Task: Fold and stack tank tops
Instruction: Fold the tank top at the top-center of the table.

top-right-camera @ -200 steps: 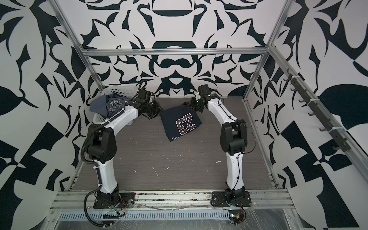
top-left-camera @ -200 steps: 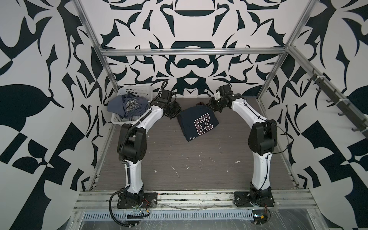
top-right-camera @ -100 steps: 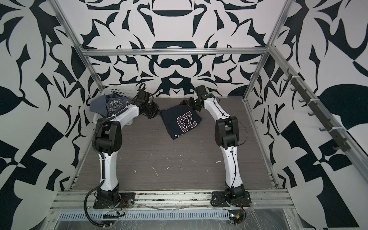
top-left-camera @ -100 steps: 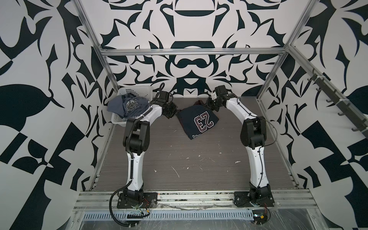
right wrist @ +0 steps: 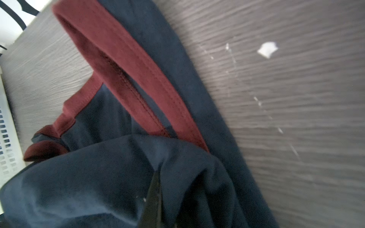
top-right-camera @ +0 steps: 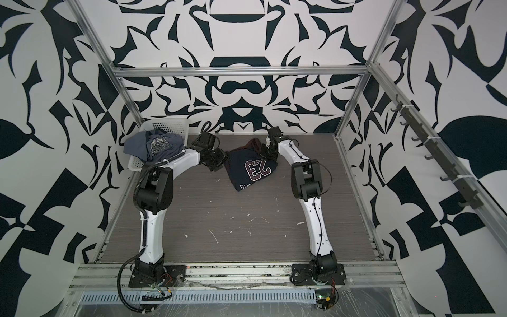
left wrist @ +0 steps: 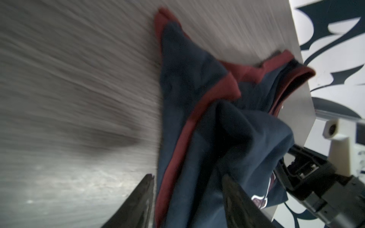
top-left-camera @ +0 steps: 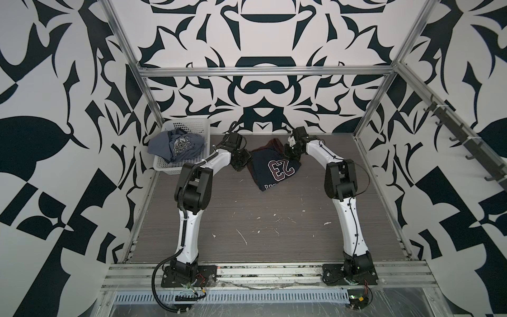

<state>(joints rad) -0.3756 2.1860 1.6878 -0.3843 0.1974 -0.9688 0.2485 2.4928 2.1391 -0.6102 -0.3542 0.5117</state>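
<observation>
My cell: b/w patterned walls [top-left-camera: 260, 33], alu frame [top-left-camera: 263, 70], grey woodgrain deck [top-left-camera: 260, 208] w/ white flecks [top-left-camera: 241, 237], hook rail [top-left-camera: 466, 138] on my right.

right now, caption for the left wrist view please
left gripper open around the navy top's maroon-trimmed edge on the grey table

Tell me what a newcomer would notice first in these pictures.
The bold black-and-white patterned walls dominate. At the back of the table, the navy tank top with "23" lies crumpled between the left gripper and right gripper. A grey-blue tank top heaps in the white basket, back left.
</observation>
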